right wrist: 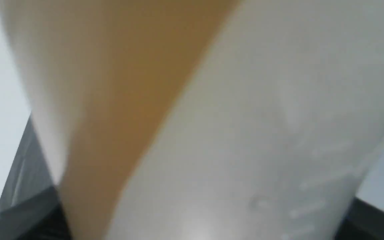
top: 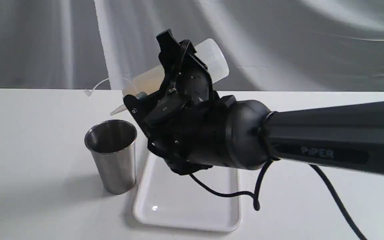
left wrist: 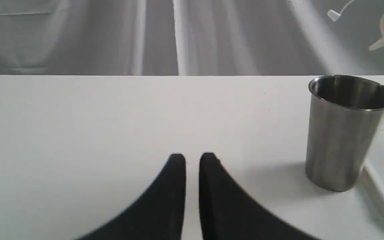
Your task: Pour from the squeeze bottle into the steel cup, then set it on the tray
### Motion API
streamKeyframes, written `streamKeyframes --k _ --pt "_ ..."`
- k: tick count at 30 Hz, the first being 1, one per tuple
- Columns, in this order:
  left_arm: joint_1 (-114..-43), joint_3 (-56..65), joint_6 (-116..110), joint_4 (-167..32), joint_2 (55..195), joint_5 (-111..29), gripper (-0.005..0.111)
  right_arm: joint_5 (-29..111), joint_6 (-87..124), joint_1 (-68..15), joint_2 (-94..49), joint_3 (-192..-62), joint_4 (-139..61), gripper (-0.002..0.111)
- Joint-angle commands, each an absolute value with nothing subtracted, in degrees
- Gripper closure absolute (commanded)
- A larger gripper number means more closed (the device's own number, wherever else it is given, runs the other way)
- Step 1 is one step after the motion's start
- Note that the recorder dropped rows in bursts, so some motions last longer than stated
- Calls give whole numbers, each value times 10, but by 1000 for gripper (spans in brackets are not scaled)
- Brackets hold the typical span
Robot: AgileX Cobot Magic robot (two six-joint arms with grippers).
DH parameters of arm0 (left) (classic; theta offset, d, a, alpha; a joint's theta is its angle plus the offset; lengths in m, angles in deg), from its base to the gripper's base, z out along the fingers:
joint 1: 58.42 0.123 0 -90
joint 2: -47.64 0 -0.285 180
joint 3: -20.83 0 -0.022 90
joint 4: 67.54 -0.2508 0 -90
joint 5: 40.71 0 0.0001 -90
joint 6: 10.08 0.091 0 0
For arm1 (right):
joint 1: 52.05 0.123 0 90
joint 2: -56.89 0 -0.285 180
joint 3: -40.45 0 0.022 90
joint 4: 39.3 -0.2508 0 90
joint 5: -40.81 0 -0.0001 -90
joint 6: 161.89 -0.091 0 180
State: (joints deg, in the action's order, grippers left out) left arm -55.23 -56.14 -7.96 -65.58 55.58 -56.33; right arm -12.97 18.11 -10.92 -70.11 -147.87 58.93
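I hold 1 translucent plastic bottle pinched in my right claw, tilted above the tapered brushed-steel cup; its middle is hidden. My left claw is pressed together.

A white tabletop is stretching right across the scene, plain and matte, picking up soft grey shadows. Behind it a grey cloth backdrop is hanging in loose folds, pale streaks of light running down to the tabletop's far edge.
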Motion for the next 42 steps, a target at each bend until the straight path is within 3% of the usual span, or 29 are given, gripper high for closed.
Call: streamKeyframes --k 1,11,21,33,42 --pt "-554 -564 -82 -656 554 -559 98 -142 181 -109 -693 -1484 607 108" --pt "-554 -564 -80 -656 554 -559 98 -146 186 -109 -693 -1484 607 108" --pt "-554 -564 -82 -656 554 -559 98 -148 58 -109 -693 -1484 603 108" --pt "-554 -564 -81 -656 554 -559 98 -93 -236 -109 -665 -1417 607 108" --pt "-554 -564 -82 -656 554 -559 98 -72 -626 -132 -621 -1358 607 108"
